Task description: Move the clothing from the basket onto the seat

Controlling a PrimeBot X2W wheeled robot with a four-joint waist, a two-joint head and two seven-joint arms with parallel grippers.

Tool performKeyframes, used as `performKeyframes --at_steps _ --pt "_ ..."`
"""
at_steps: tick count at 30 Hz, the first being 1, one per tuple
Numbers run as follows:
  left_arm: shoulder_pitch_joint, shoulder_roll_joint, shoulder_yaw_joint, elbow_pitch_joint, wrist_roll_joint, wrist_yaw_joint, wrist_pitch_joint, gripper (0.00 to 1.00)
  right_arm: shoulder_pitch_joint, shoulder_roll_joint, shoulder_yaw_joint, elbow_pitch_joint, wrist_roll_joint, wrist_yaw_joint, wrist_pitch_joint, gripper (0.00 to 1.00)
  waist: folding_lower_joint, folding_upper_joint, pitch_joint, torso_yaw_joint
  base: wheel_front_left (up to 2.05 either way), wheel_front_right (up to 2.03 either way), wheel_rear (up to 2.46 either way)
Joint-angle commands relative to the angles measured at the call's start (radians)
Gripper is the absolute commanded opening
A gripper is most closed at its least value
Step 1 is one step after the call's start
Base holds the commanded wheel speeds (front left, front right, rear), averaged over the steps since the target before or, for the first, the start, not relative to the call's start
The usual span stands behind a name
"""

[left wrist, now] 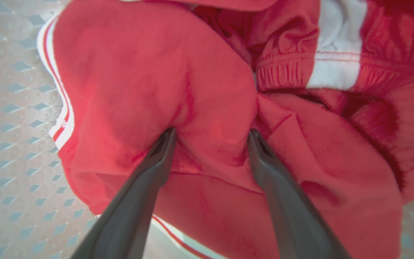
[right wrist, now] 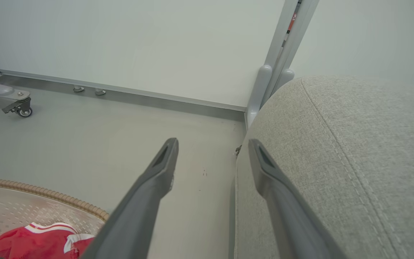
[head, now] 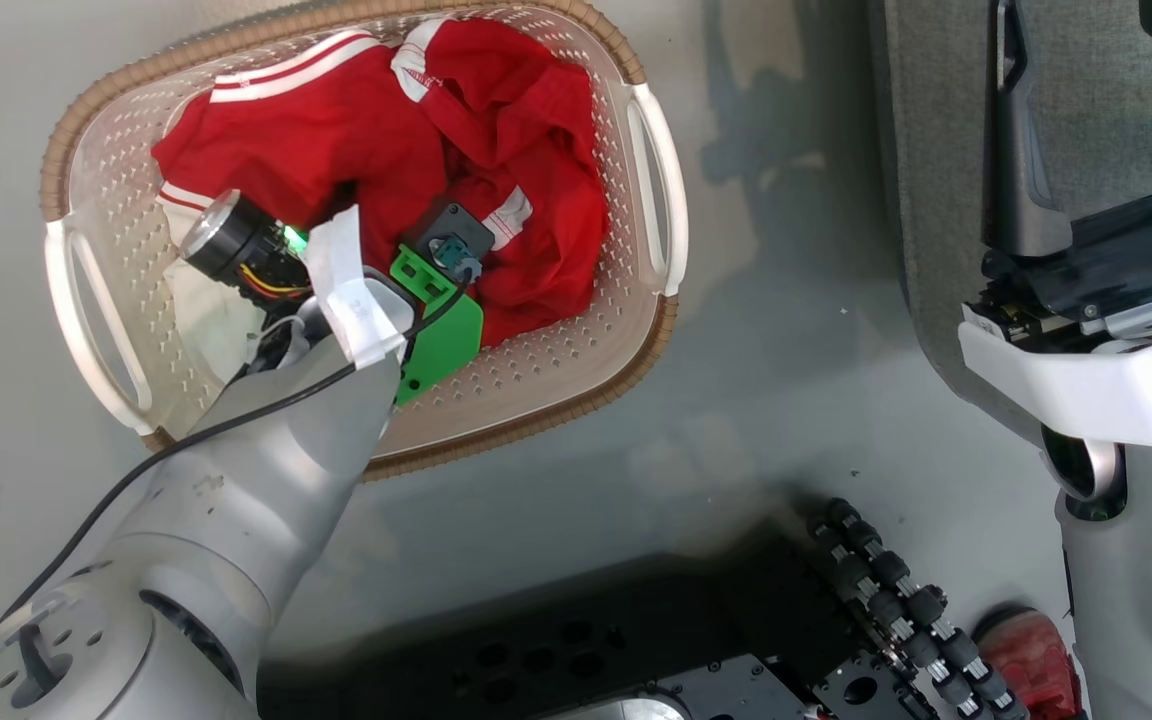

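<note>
**A:** What is the left claw point(left wrist: 210, 135) doing?

**B:** It is standing wide open. Its two dark fingers point(left wrist: 156, 162) are spread, and the tips are pressing into the clothing point(left wrist: 138, 72). A fold of red cloth is bulging up between them, but nothing is being pinched.

**A:** Where is the clothing lying?

**B:** It is sitting crumpled inside the basket point(head: 556, 400), heaped toward the far rim and the right-hand handle. White stripes are showing along its edges. In the left wrist view, some of the basket's bare perforated bottom is showing beside the cloth. The left arm point(head: 236, 500) is reaching in over the near rim and covering part of the heap.

**A:** And the right claw point(right wrist: 212, 144)?

**B:** It is also hanging wide open and gripping nothing. One finger is pointing out over the floor point(right wrist: 102, 144), and the other is lying over the rounded corner of the seat point(right wrist: 354, 162).

**A:** How are the basket and the seat sitting relative to each other?

**B:** The basket is standing on the floor to the left of the seat. They are apart, with a strip of grey floor running between the basket's right handle and the seat's edge. A pale wall point(right wrist: 156, 43) is rising beyond both.
</note>
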Motion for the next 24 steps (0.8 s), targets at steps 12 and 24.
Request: performKeyframes --at_steps 12,24 --pt "-0.030 0.038 0.017 0.042 -0.038 -0.007 -0.038 0.00 -0.021 -0.004 0.013 -0.019 0.014 -0.001 -0.002 1.00 -0.0001 0.0067 0.025 -0.002 0.00 0.00 0.00" --pt "0.005 0.032 0.072 0.038 -0.121 -0.085 -0.192 0.00 -0.032 0.002 0.013 0.001 0.011 -0.001 -0.002 1.00 -0.0001 0.0067 -0.028 0.014 0.00 0.00 0.00"
